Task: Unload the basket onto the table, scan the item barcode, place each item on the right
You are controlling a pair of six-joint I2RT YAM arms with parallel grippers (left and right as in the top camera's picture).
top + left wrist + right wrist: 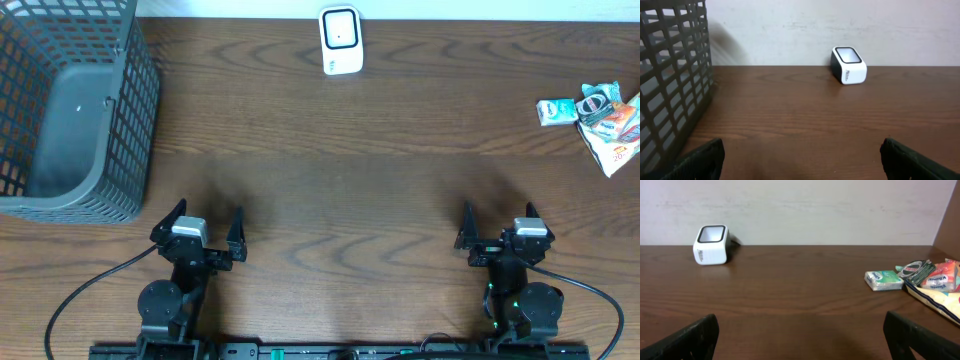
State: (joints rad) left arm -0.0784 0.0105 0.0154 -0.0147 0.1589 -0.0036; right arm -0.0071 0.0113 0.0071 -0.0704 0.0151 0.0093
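1. A grey mesh basket (128,90) is sitting at the far left corner of the table, upright, its open top facing the overhead camera. Through that opening its plain grey floor is showing. In the left wrist view the basket's lattice wall (675,75) is filling the left edge.
2. The items to scan are lying loose in a small pile (600,115) at the far right edge of the table, in no container. A green tissue packet (883,279) is lying nearest the centre. Just beside it, a dark-ringed round thing (915,270) is leaning on the colourful snack packets (940,282); I cannot tell what it is.
3. The white barcode scanner (340,40) is standing at the far middle of the table, close to the wall, with its dark-framed window tilting upward. It is standing well apart from both the basket and the pile.
4. The left gripper (203,228) is hovering at the near left with its fingers spread wide, pinching nothing. The right gripper (497,228) is doing the same at the near right. Both are pointing toward the far edge, the left close beside the basket, the right well apart from every object.
5. The table (330,170) is showing dark brown wood grain, with soft shadows falling ahead of each arm.
6. An off-white wall (840,25) is rising behind the table, and a brown panel (947,215) is closing the right wrist view's far right.
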